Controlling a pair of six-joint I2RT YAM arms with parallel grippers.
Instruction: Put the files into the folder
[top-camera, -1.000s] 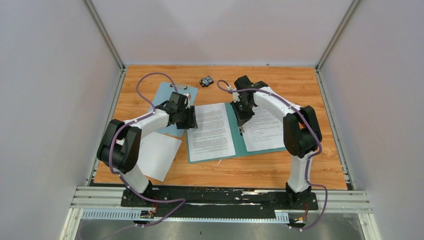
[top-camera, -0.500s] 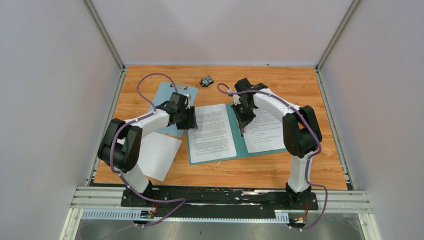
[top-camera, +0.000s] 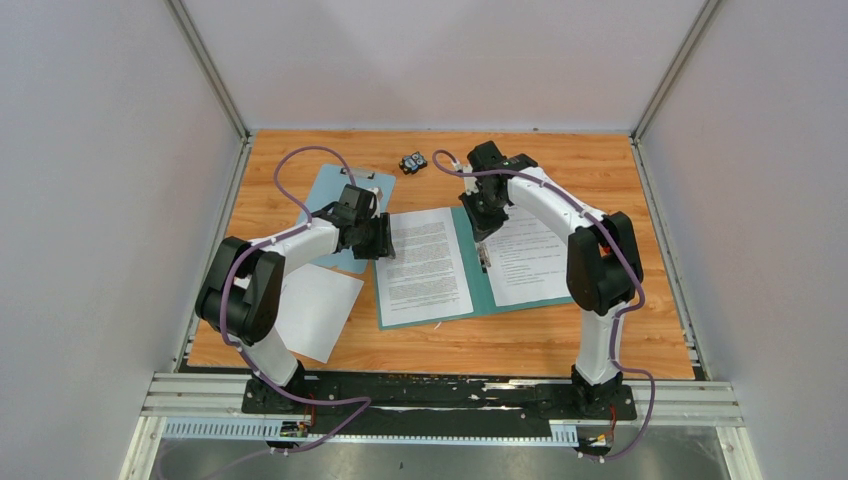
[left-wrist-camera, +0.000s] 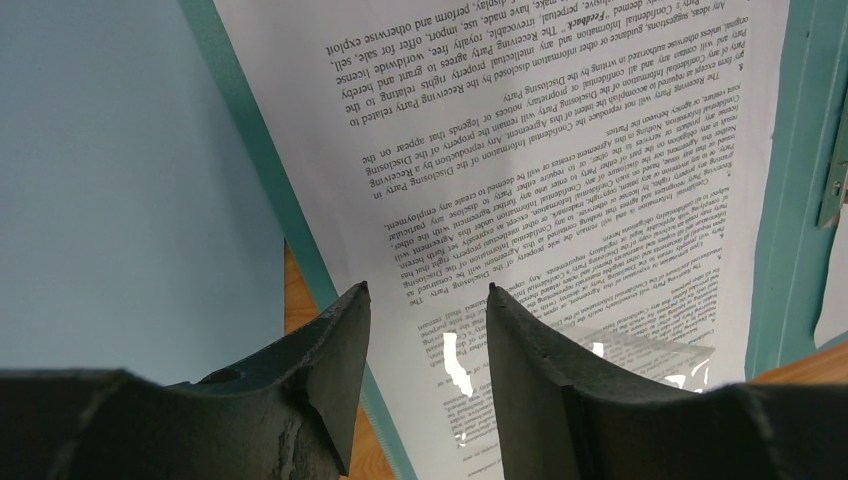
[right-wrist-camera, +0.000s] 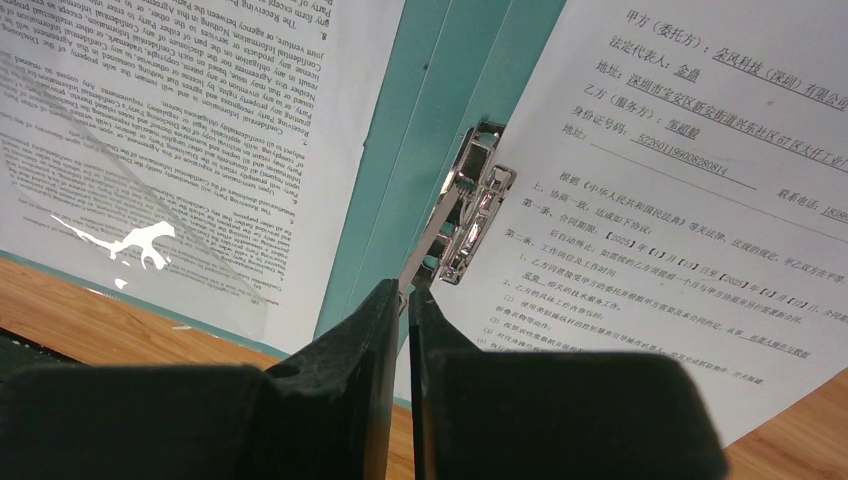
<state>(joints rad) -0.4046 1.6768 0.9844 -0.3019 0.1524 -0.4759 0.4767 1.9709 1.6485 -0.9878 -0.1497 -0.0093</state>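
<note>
While the right gripper (right-wrist-camera: 407, 290) hung over the spine of the open folder (top-camera: 480, 292), its jaws were drawn in to a slit. The thin lever of the spring clip (right-wrist-camera: 470, 215) ran down into that slit and was pinched there, as far as the wrist view showed. The clip lay just ahead of the fingertips, its long axis along the spine, at the inner edge of the right-hand sheet (top-camera: 530, 262). That sheet lay flat on the right cover, and a second printed sheet (top-camera: 425, 265) lay flat on the left cover.

The left gripper (left-wrist-camera: 426, 292) hovered above the folder's outer left edge, jaws parted with nothing between them. Just beside that edge lay the pale blue clipboard (left-wrist-camera: 100, 180).

A loose white sheet (top-camera: 318, 310) lay on the table (top-camera: 600, 170) to the near left of the folder, partly under the left arm and askew to the covers. No print showed on it from above. If it belonged with the files, the left arm was plainly the nearer one — the right was well apart and occupied.

The wood-grain surface was flat and bare around the sheet, so thin paper would probably give little edge to catch. White panels (top-camera: 100, 200) closed in three sides, and a small black object (top-camera: 413, 162) sat toward the far edge, clear of the work.
</note>
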